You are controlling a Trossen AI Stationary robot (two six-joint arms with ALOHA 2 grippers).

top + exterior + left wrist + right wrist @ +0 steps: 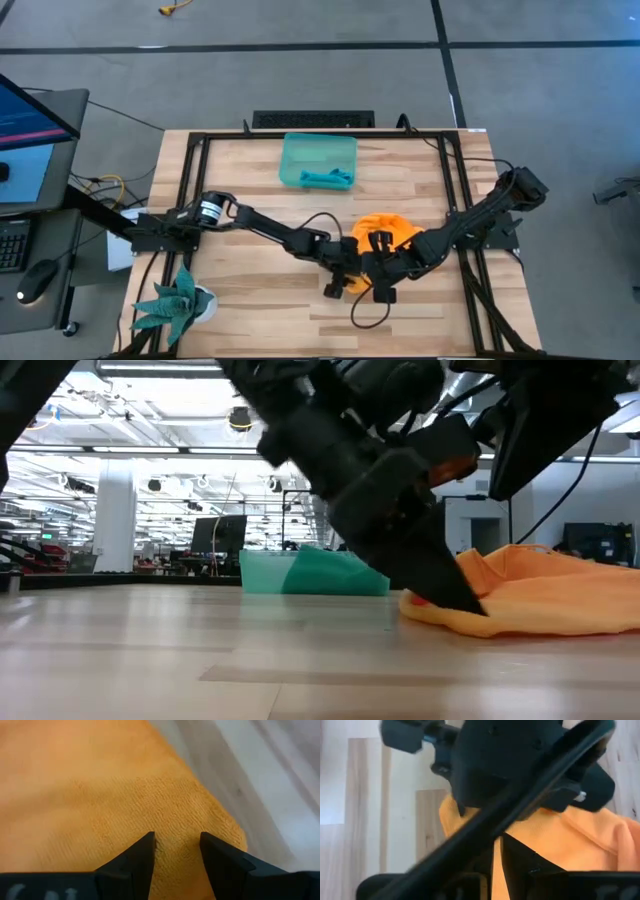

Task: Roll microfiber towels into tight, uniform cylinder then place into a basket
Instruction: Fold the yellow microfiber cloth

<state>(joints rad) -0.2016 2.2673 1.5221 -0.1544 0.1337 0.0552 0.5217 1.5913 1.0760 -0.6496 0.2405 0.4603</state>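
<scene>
The orange-yellow towel (388, 232) lies crumpled on the table's middle, resting on its underside; it also shows in the low view (550, 595). My left gripper (338, 283) is open and stands down on the towel's near-left part, also seen in its wrist view (176, 851). My right gripper (384, 288) is at the towel's near edge, right beside the left one; the left arm fills most of the right wrist view. The teal-blue towel (326, 180) lies rolled inside the teal-green basket (290, 160). My left gripper has both fingertips (144, 851) set down on the towel's top face near a corner (220, 827), the cloth showing flat in the gap between them. The fingers slant down from the table's left and above (450, 592). The towel lies on the table there.
A green spiky plant in a white pot (178, 303) stands at the near-left corner. A black frame (190, 160) runs round the table. The basket also shows in the low view (315, 572) behind the arms. Bare wood lies to the left of the towel.
</scene>
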